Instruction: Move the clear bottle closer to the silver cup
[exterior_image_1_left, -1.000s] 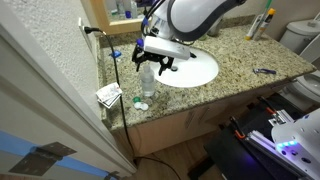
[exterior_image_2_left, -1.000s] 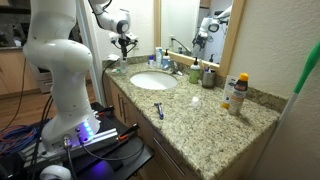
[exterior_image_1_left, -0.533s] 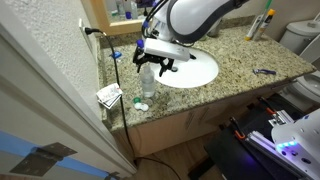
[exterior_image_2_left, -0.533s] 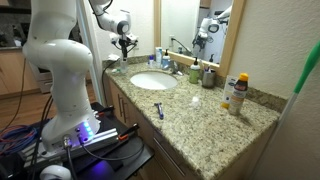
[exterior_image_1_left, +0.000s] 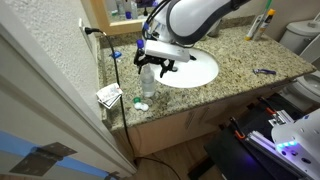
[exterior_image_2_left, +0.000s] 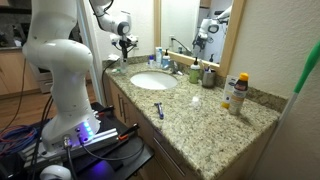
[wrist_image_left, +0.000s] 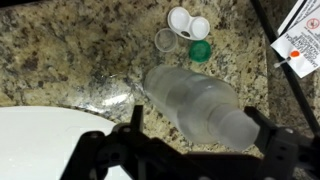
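Fingers (wrist_image_left: 135, 118) spread wide, straddling clear bottle (wrist_image_left: 200, 105) on granite counter (wrist_image_left: 60, 60); contact unclear.

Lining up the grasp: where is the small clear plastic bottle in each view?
In an exterior view: small clear plastic bottle left of the white sink basin, under the gripper.
In an exterior view: not discernible; basin mid-counter.
Wrist view: bottle centre, basin lower left.
Shared landmark: the basin.

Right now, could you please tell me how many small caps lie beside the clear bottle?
2: clear cap beside the white contact lens case, green cap nearest the clear bottle; others may be hidden.
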